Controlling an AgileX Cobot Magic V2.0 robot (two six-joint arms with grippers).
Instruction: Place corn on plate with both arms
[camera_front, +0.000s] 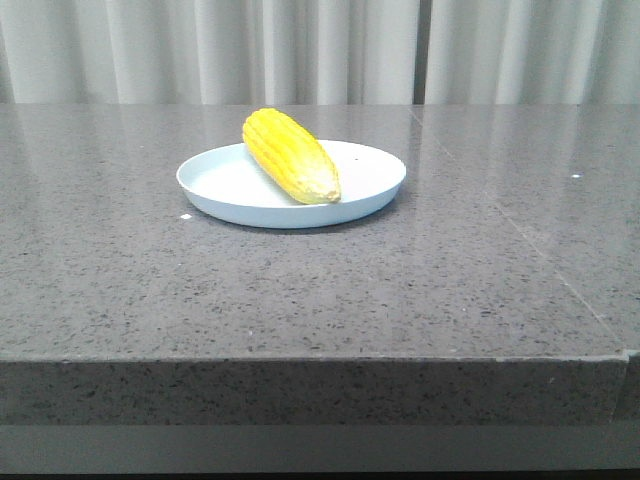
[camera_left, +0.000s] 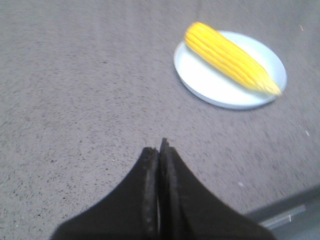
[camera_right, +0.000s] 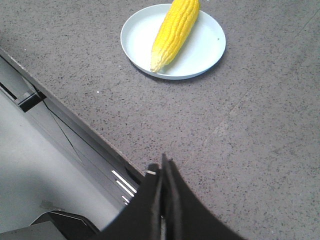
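Observation:
The yellow corn (camera_front: 290, 155) lies on the pale blue-white plate (camera_front: 370, 185), its paler tip toward the front and its thick end over the far left rim. Neither gripper shows in the front view. In the left wrist view my left gripper (camera_left: 159, 149) is shut and empty above bare table, well away from the corn (camera_left: 227, 57) and plate (camera_left: 200, 75). In the right wrist view my right gripper (camera_right: 162, 165) is shut and empty near the table's front edge, far from the corn (camera_right: 175, 30) and plate (camera_right: 205, 50).
The grey speckled stone table (camera_front: 150, 270) ends in a front edge (camera_front: 300, 358). White curtains (camera_front: 320, 50) hang behind it. In the right wrist view the table edge (camera_right: 60, 107) and the robot's base below it show.

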